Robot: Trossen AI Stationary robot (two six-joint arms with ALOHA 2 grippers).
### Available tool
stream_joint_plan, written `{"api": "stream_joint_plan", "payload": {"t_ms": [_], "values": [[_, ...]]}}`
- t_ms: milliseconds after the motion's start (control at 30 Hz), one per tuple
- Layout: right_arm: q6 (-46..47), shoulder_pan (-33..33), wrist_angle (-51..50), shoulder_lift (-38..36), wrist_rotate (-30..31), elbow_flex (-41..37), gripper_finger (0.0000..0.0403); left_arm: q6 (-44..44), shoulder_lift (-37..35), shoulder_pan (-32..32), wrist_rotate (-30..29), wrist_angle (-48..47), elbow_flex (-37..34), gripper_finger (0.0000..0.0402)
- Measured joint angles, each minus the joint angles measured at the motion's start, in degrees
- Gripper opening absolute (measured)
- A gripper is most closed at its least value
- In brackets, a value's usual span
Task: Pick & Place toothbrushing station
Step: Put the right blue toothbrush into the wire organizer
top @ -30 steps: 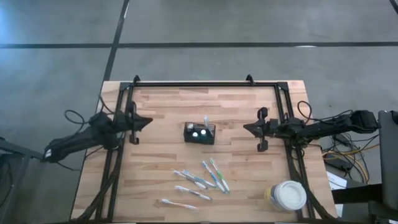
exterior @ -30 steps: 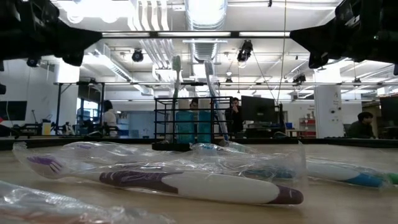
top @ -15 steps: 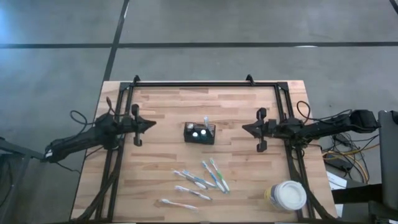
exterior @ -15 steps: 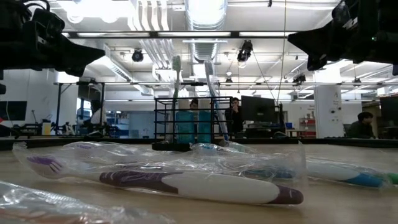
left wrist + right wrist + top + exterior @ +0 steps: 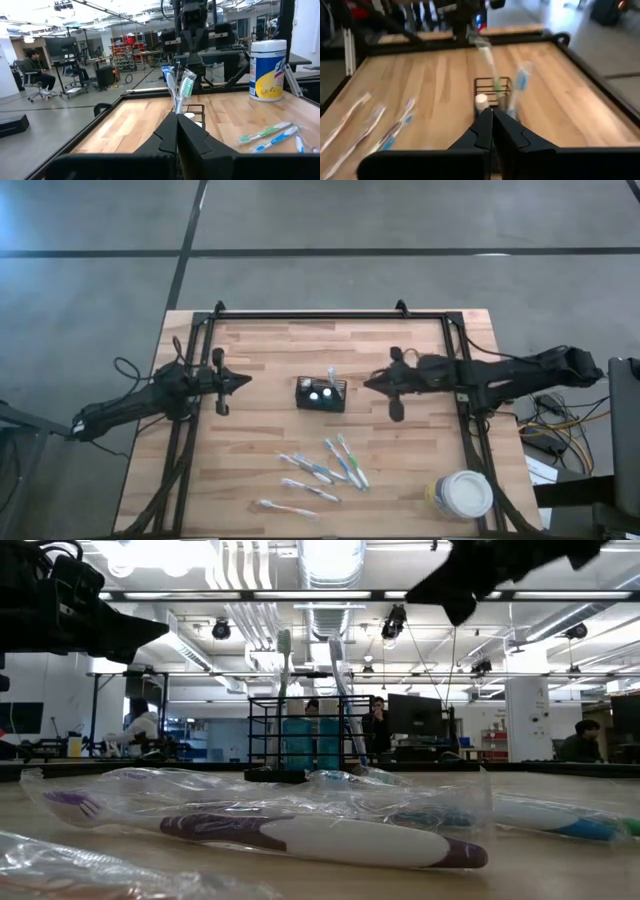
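Both jaws are fully closed and empty. We note the right gripper [image 5: 368,384] has advanced toward the toothbrushing station [image 5: 321,394] at table centre, which holds 2 toothbrushes [image 5: 179,89]; the left gripper [image 5: 243,379] waits well apart. Approach under way.

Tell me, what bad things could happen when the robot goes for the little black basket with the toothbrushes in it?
1. The right gripper is shut and close to the black caddy; going in like that, it might shove the caddy instead of grabbing it.
2. Two toothbrushes stand tall in it, so a bump could tip them out.
3. Wrapped toothbrushes lie nearby and could get swept aside.
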Motion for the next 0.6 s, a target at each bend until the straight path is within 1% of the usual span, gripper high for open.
{"api": "stream_joint_plan", "payload": {"t_ms": [200, 367, 467, 600], "values": [[3.45, 5.50, -10.77, 9.11, -0.18, 11.58, 0.0008, 1.03, 0.01, 0.01, -0.14, 0.00, 0.01, 0.0012], [6.68, 9.62, -12.83, 18.59, -0.24, 18.60, 0.0008, 1.34, 0.02, 0.00, -0.83, -0.02, 0.02, 0.0009], [9.01, 11.11, -14.92, 25.00, -1.44, 23.30, 0.0008, 1.26, 0.00, 0.00, -0.83, 0.00, 0.02, 0.0006], [10.69, 12.67, -22.65, 33.70, -4.90, 30.23, 0.0009, 1.07, 0.00, 0.00, -0.83, 0.00, 0.02, 0.0009]]}}
